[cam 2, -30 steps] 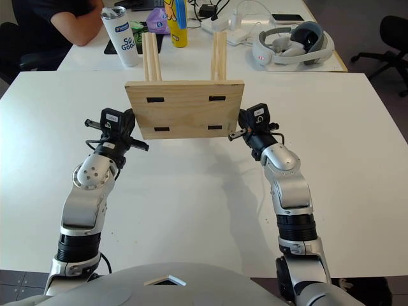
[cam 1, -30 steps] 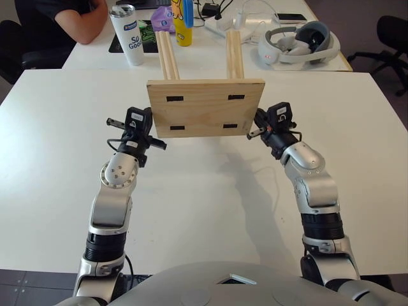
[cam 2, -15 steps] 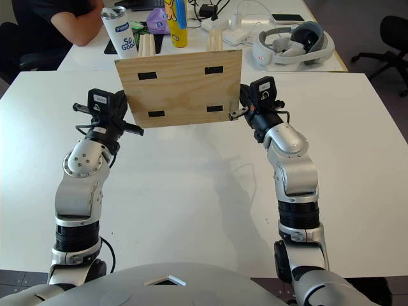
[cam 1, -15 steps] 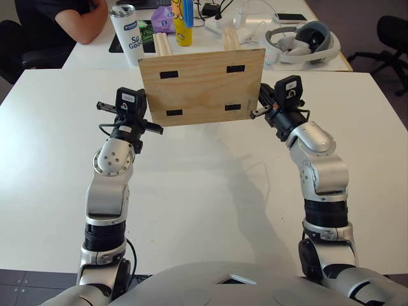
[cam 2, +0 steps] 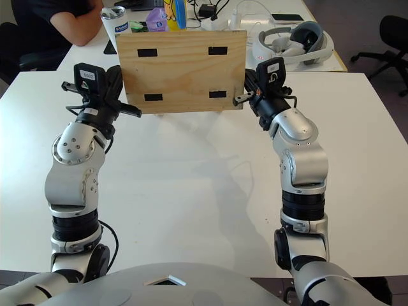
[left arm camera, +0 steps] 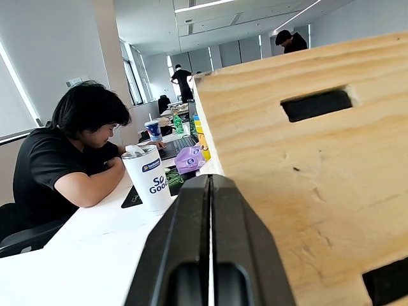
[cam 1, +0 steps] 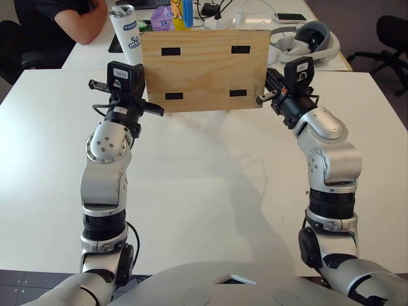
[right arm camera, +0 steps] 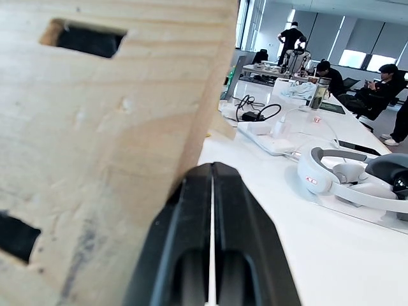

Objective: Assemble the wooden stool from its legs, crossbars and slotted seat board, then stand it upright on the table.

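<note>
My left tool [cam 1: 155,110] is closed, fingers [left arm camera: 185,255] pressed together with nothing between them, tip against the lower left edge of the slotted seat board [cam 1: 204,70]. My right tool [cam 1: 261,99] is closed the same way and empty, tip at the board's lower right edge. The board sits between both tools on edge, its flat face with four dark slots turned toward me, lower edge above the white desk [cam 1: 204,191]. The legs are hidden behind it. On the far desk are a white tumbler [cam 1: 125,35] at left and a headset [cam 1: 309,39] at right.
</note>
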